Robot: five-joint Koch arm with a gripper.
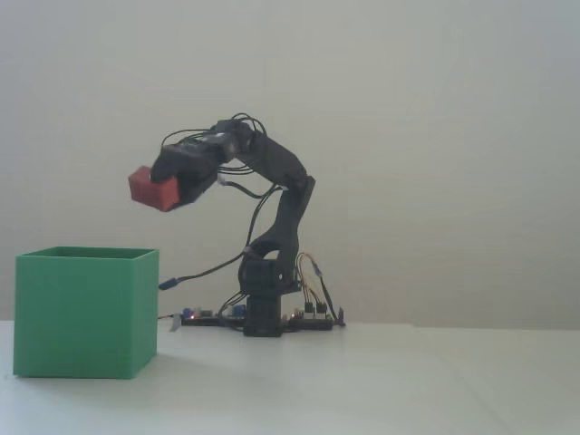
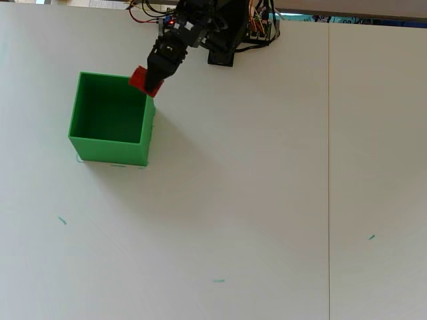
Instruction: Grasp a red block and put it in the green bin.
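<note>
White table surface [image 2: 267, 200] carries the whole setup, seen in both the fixed view and the overhead view. Green bin [image 1: 83, 313] [image 2: 110, 119] stands at the left of the table, upright, open side up. Black arm [image 1: 276, 245] rises from its base at the far edge and reaches left toward the bin. Its gripper [image 1: 156, 190] [image 2: 147, 81] is clamped on the red block [image 1: 149, 188] [image 2: 141, 79]. That block hangs in the air, clear above the bin's rim; from overhead it lies over the bin's far right corner.
</note>
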